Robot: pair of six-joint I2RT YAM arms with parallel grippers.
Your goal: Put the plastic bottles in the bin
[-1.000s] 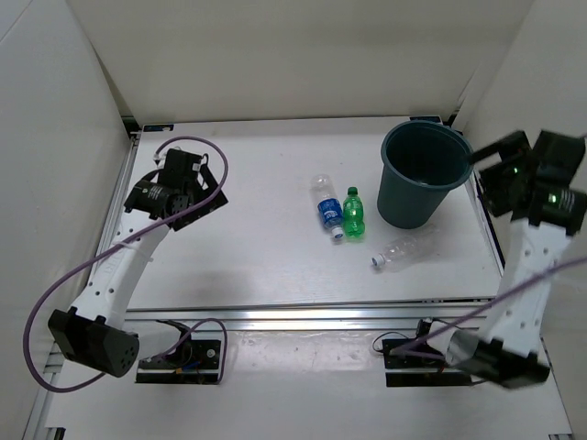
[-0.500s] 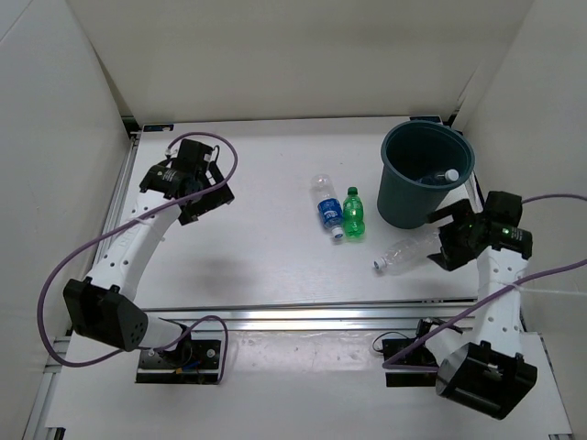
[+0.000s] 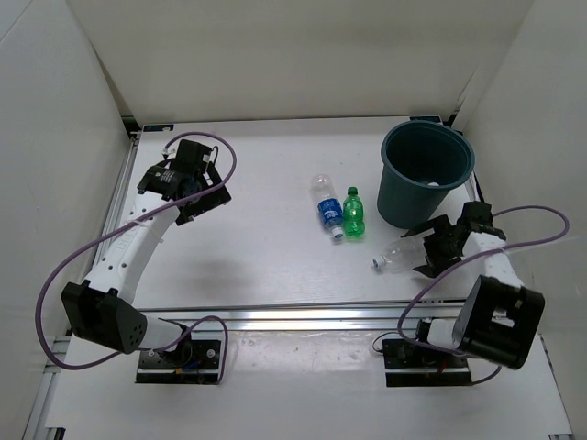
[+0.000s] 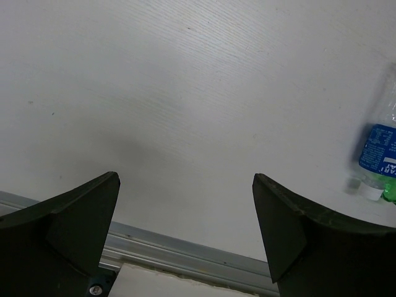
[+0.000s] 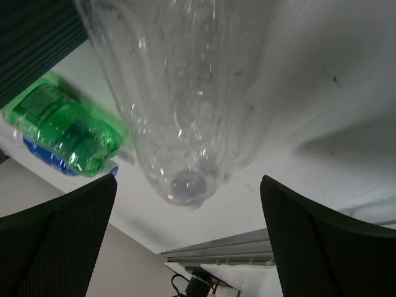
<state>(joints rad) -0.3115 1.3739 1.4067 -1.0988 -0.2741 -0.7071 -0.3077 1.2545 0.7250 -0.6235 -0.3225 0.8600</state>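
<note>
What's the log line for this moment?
left pincer open over table | right pincer open, straddling clear bottle | green bottle, blue-label bottle lying on table | bin upright

bright even light, soft shadows

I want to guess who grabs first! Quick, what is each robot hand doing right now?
Left hand: open, holding nothing.
Right hand: open, around the clear bottle, not gripping it.
</note>
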